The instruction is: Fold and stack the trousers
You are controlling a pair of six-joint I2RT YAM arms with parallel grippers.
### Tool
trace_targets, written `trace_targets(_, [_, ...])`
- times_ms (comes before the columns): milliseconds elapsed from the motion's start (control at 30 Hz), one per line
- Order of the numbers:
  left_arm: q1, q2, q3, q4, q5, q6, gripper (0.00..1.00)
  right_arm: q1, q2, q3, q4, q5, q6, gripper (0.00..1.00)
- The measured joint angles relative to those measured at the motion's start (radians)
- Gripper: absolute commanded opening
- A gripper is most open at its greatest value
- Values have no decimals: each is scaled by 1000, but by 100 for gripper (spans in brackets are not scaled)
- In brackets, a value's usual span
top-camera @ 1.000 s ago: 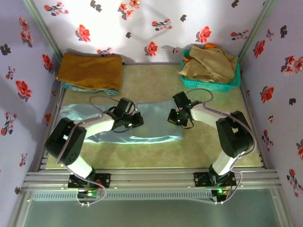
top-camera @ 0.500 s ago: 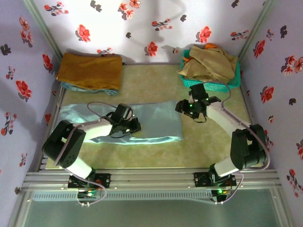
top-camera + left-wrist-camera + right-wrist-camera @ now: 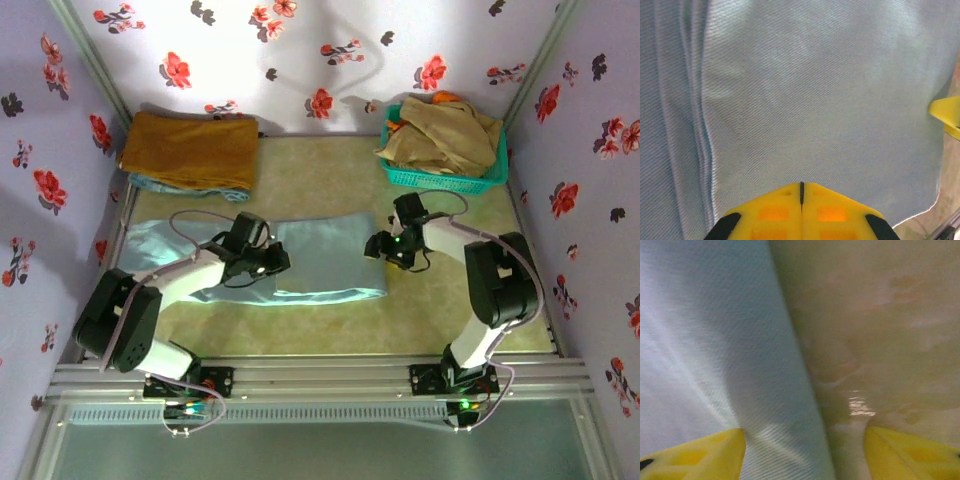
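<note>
The right fingers (image 3: 910, 450) were spread and returned astride the right edge of the trousers (image 3: 320, 262); the left fingers (image 3: 785, 210) were kept pressed together above the cloth; another fold was probably intended

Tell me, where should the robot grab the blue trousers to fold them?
Probably by the right end edge, coming in low from the right. The trousers lie flat and thin on the table, so only an edge gives the fingers something to pinch. The open right gripper sits astride that edge, one finger over cloth and one over table.
</note>
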Motion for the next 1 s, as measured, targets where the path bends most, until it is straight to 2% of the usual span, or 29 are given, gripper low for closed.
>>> trace_targets(67, [9,-13,0,-15,0,4,7,-5,-8,-14,31,-33,3,56])
trace_targets(167, [25,-37,0,-36,3,15,7,10,-8,-36,69,-82,10,40])
trace_targets(333, [71,-83,8,-80,6,31,8,14,-13,-55,85,-124,18,0])
trace_targets(600, [137,-157,54,-149,3,65,10,-38,-163,-55,-29,-27,73,0])
trace_targets(800, [194,-167,88,-194,-48,77,14,-217,-304,-25,-212,146,67,0])
trace_targets(1000, [252,-170,88,-222,-93,77,15,-376,-271,204,-422,316,-47,0])
